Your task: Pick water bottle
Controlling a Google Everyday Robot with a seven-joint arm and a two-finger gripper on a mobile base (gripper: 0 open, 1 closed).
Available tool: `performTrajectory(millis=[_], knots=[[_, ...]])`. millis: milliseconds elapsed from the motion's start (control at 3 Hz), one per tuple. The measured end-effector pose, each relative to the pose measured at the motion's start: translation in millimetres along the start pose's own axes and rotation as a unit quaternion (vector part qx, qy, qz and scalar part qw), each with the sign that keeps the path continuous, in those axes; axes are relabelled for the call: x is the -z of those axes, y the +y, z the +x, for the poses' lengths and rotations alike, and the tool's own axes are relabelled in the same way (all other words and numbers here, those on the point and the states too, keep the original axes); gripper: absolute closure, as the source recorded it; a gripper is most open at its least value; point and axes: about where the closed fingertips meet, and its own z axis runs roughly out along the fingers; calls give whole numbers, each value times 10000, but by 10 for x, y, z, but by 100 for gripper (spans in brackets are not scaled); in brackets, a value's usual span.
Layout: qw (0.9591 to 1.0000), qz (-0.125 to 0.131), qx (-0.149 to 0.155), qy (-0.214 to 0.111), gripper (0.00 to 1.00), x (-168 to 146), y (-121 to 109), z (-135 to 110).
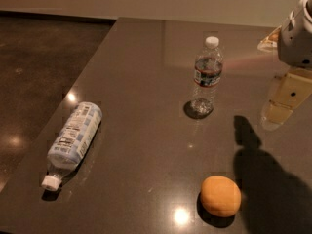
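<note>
The water bottle [207, 75] stands upright on the dark table [146, 62], right of centre. It is small, clear and ribbed, with a white cap and a narrow dark label with a red band. My gripper [279, 112] hangs at the right edge of the camera view, below the white-grey arm [296, 33]. It is to the right of the water bottle, apart from it, and holds nothing that I can see.
A larger bottle [74, 139] with a pale blue-and-white label lies on its side at the front left, near the table's left edge. An orange [221, 195] sits at the front, right of centre. The dark floor [39, 72] lies to the left.
</note>
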Motion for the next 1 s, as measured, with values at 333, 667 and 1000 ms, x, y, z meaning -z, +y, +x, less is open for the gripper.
performTrajectory(millis=[333,667,1000], knots=[[10000,1,0,0,0,0,0,0],[9995,-56,-87,-304,0,-51,-120,-106],[9964,-200,-283,-778,0,-197,-334,-328]])
